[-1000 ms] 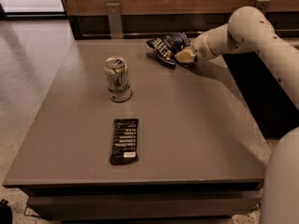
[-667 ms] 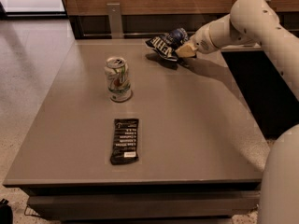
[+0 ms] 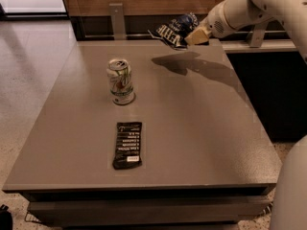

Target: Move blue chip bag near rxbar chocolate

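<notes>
The blue chip bag, dark navy foil with white lettering, hangs in the air above the table's far edge, its shadow on the tabletop below. My gripper is shut on the bag's right end, at the far right of the table. The rxbar chocolate, a flat black wrapper with white text, lies near the table's front edge, left of centre, far from the bag.
A silver-green drink can stands upright on the grey table, between the bar and the bag. A wooden wall with a rail and a metal post runs behind the table. My white arm crosses the upper right.
The bag was resting on the table's far right part; my gripper has lifted it off the surface and it now hangs above the far edge.
</notes>
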Robot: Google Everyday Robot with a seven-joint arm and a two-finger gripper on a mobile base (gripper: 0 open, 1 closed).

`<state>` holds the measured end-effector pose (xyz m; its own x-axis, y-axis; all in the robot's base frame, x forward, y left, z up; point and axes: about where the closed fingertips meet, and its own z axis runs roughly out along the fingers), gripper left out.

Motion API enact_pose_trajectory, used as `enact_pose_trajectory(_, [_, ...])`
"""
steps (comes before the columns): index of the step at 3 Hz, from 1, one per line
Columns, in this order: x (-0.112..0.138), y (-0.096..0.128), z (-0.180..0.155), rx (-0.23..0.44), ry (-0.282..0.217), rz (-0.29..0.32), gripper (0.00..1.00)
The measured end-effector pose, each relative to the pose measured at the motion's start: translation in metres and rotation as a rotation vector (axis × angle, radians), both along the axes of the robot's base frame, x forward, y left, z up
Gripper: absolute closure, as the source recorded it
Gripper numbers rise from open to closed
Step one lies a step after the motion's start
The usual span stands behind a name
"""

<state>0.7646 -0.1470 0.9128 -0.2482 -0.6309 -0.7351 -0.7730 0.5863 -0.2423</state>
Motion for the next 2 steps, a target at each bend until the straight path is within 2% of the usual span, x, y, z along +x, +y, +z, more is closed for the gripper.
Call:
enact_pose_trajectory(1, [-0.035, -0.013, 0.036, 0.001, -0.036, -0.020, 1.00])
enact_pose_trajectory(2, [-0.076, -0.022, 0.054, 0.002, -0.050, -0.041, 1.00])
